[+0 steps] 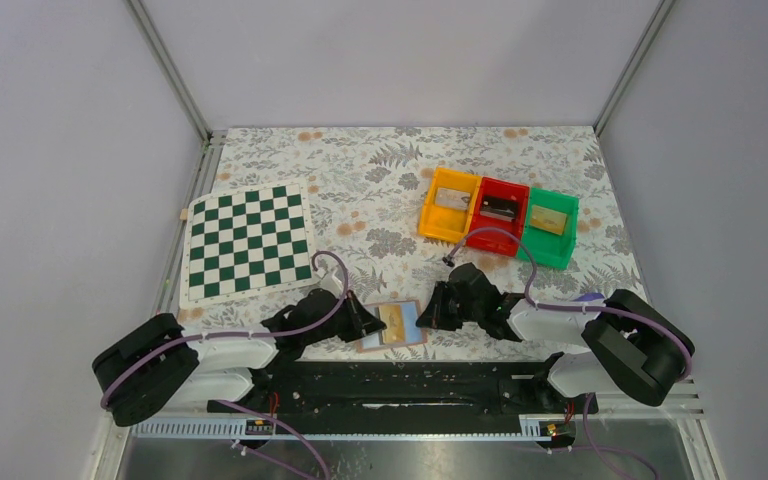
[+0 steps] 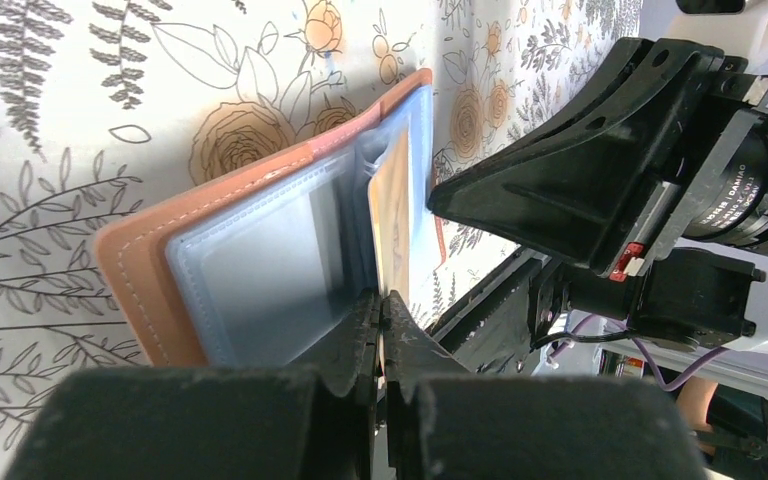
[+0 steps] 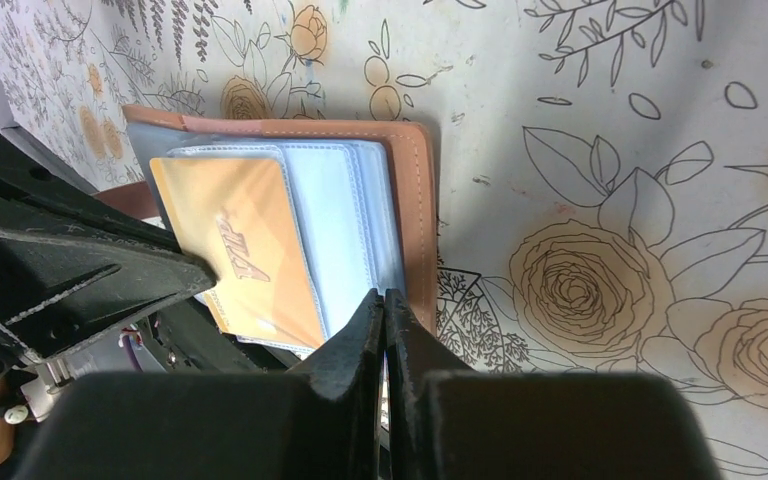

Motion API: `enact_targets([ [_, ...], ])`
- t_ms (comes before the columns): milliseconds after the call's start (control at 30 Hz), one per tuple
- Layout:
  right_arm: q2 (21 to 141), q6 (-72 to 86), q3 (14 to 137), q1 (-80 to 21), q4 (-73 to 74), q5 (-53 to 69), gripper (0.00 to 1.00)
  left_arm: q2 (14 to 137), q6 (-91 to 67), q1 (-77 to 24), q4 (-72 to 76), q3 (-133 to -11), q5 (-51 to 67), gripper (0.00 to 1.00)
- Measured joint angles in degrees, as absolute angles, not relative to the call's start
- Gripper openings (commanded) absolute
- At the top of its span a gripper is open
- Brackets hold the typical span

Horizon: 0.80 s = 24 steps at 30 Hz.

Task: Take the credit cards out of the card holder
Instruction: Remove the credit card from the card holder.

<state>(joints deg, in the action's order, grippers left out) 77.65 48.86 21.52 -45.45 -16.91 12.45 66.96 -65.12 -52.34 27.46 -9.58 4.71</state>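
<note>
Seen from above, the card holder [image 1: 408,335] lies open on the flowered table cover [image 1: 380,180], close to the near edge and between the two arms. The left gripper [image 1: 370,325] is set at its 9 o'clock edge, the right gripper [image 1: 430,312] at its 3 o'clock edge. A green-and-white chessboard [image 1: 248,242] lies toward 10 o'clock. An orange bin [image 1: 450,203], a red bin [image 1: 498,213] and a green bin [image 1: 550,228] lie toward 1 o'clock.

In the left wrist view, the left jaws are pressed together, their tips at the holder's 6 o'clock edge against the clear sleeves [image 2: 260,260]. Whether a sleeve is pinched cannot be told. A yellowish card [image 2: 392,210] is seated in a sleeve toward 12 o'clock.

In the right wrist view, the right jaws are likewise pressed together, their tips at the 6 o'clock edge of the tan cover; a pinch cannot be determined. The yellowish card lies at 10 o'clock of the tips, partly covered by the left gripper.
</note>
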Motion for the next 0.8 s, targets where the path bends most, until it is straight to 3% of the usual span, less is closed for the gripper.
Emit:
enact_targets([
  [200, 77.82, 48.49, 21.65, -45.23, -16.21, 11.73, 0.05, 65.73, -64.75, -51.09, 26.81, -8.19, 6.33, 0.0],
  [233, 77.84, 48.45, 21.69, -45.23, -16.12, 11.64, 0.05, 65.69, -64.73, -50.92, 26.76, -7.99, 6.59, 0.01],
  [267, 77.84, 48.45, 21.69, -45.23, -16.1, 11.62, 0.05, 65.65, -64.55, -50.76, 26.74, -7.86, 6.92, 0.1],
  [300, 77.84, 48.42, 21.71, -45.21, -16.03, 11.57, 0.05, 65.63, -64.4, -50.59, 26.61, -7.84, 7.2, 0.1],
  [333, 77.84, 48.23, 21.71, -45.21, -15.84, 11.33, 0.05, 65.6, -64.12, -50.41, 26.59, -7.84, 7.46, 0.0],
  [733, 77.91, 48.01, 21.89, -45.08, -15.38, 11.07, 0.05, 62.98, -62.26, -49.52, 26.61, -7.6, 9.04, 0.0],
  [800, 77.89, 47.83, 21.91, -45.08, -15.31, 11.09, 0.05, 61.95, -62.08, -49.36, 26.17, -7.44, 9.02, 0.13],
])
